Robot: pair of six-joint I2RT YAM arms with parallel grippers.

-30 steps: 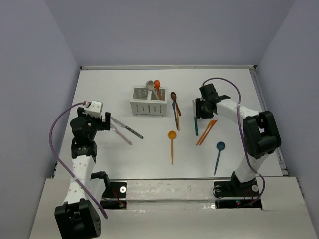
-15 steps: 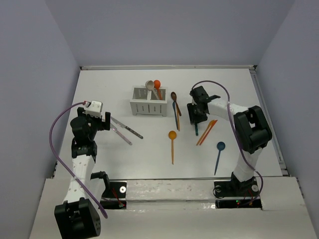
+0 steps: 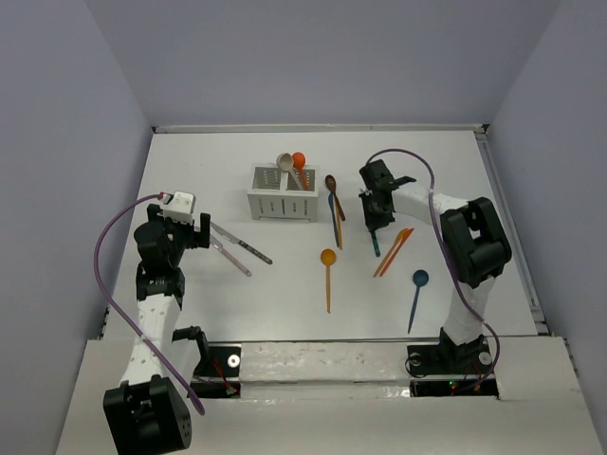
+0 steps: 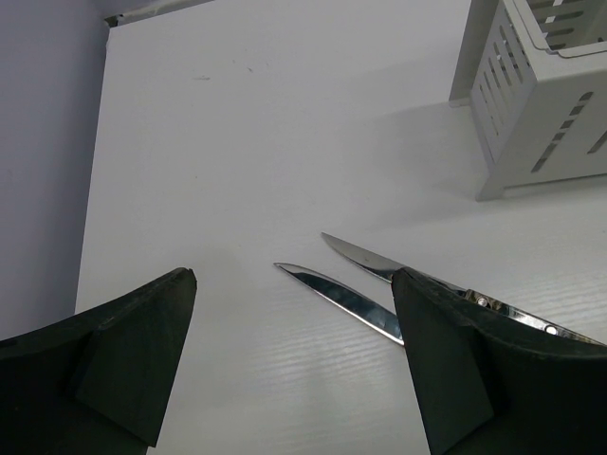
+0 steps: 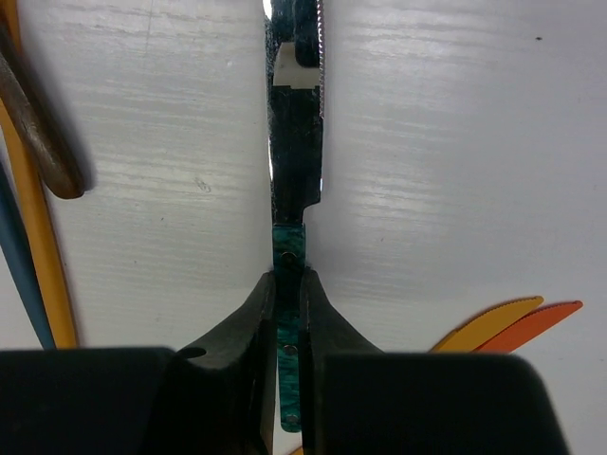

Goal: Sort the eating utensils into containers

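**Top external view.** The right tool (image 3: 377,212) stands low over the teal knife (image 3: 376,245), which lies flat on the bench (image 3: 237,313). The knife's handle end projects from under the tool toward the arm bases. The caddy (image 3: 283,195) stands well apart, off the tool's left side. The left tool (image 3: 194,229) hangs beside two knives (image 3: 237,248), holding nothing.

**Right wrist view.** The right tool (image 5: 286,284) is closed on the teal knife (image 5: 296,171). Both fingers (image 5: 264,303) pinch the narrow handle edges just behind the blade, and the serrated blade runs straight ahead of the tool. Two orange knives (image 5: 512,324) lie to the tool's right, and a brown spoon handle (image 5: 43,142) lies ahead to its left.

Handling estimate: the knife looks light, thin and stiff, with a smooth handle that may slip or pivot in a narrow pinch. This hold near the blade junction is probably close to the balance point (a hold at the handle end would likely let the blade droop).

**Left wrist view.** The left tool (image 4: 292,318) stands wide open and empty. Two knife blades (image 4: 346,296) lie on the bench ahead of it, toward its right finger. The caddy (image 4: 541,114) stands farther ahead to the right.
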